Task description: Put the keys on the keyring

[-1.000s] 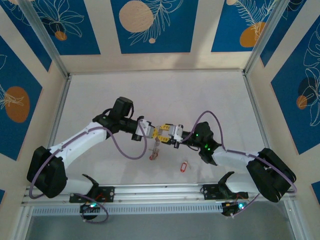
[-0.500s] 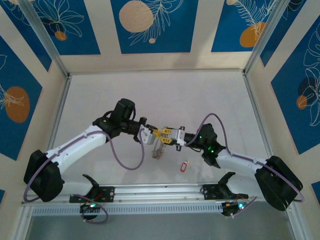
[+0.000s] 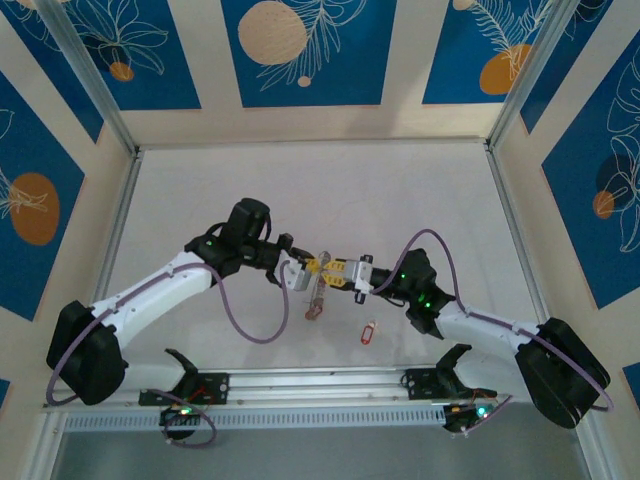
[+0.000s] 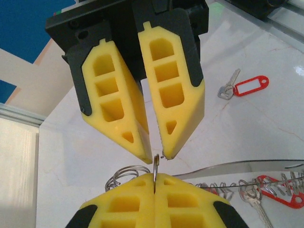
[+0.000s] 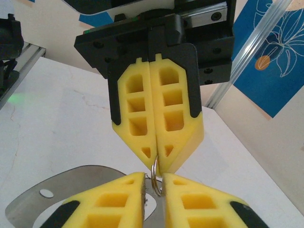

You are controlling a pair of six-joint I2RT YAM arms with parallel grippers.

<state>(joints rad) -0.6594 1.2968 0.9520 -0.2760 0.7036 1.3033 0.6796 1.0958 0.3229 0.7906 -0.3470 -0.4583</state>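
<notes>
- The left gripper (image 4: 155, 179) is clamping the thin silvery wire keyring (image 4: 155, 167) at the left wrist view's bottom centre.
- The right gripper (image 4: 156, 151) is straddling that wire, jaws narrowly ajar, holding nothing.
- A small silvery key (image 4: 227, 89) with a red tag is lying loose, upper right.
- The wire is likely light, springy and slippery, so pinching squarely across it should work best.

Arms bent inward, left gripper (image 3: 320, 267) clamped shut, right gripper (image 3: 337, 270) facing it tip-to-tip, fingers nearly together.
</notes>
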